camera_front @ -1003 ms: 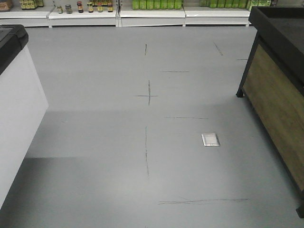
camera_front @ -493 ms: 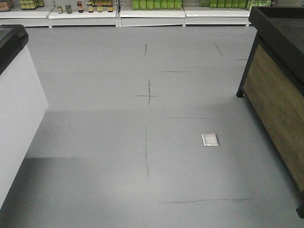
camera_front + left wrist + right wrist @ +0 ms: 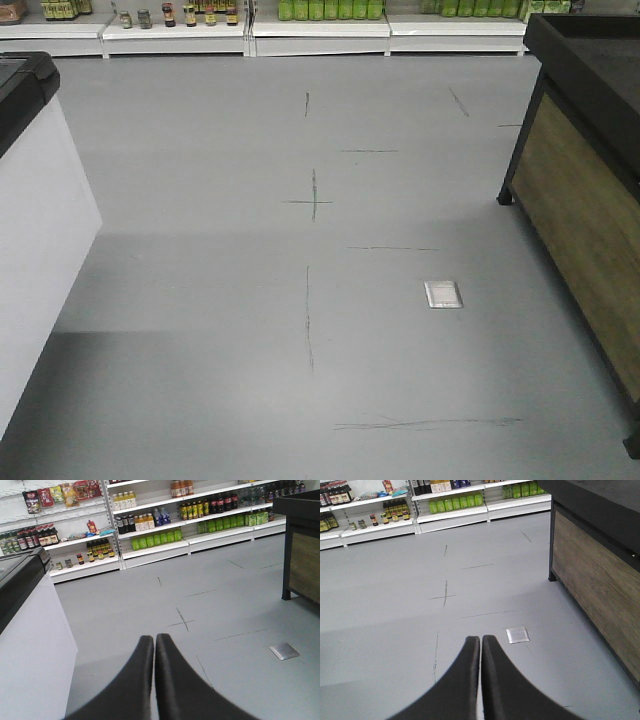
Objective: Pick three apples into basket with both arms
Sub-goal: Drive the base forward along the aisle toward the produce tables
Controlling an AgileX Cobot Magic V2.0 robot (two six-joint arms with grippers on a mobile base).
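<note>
— Two grippers were in front of you: the left gripper (image 3: 154, 639) and the right gripper (image 3: 480, 640), each with its jaws pressed together, above the grey floor (image 3: 200, 300)
— What stood around them?
— One white chest cabinet (image 3: 45, 230) on your left and one black-topped wooden counter (image 3: 580, 210) on your right flanked the aisle. One metal floor plate (image 3: 443, 294) lay near the counter. Shelves (image 3: 320, 35) of bottles lined the far wall
— Any change from half a second before?
— None you could see in the front view; every floor mark sat where it had been
— Where were the apples and the basket?
— You had neither in any of the three views
</note>
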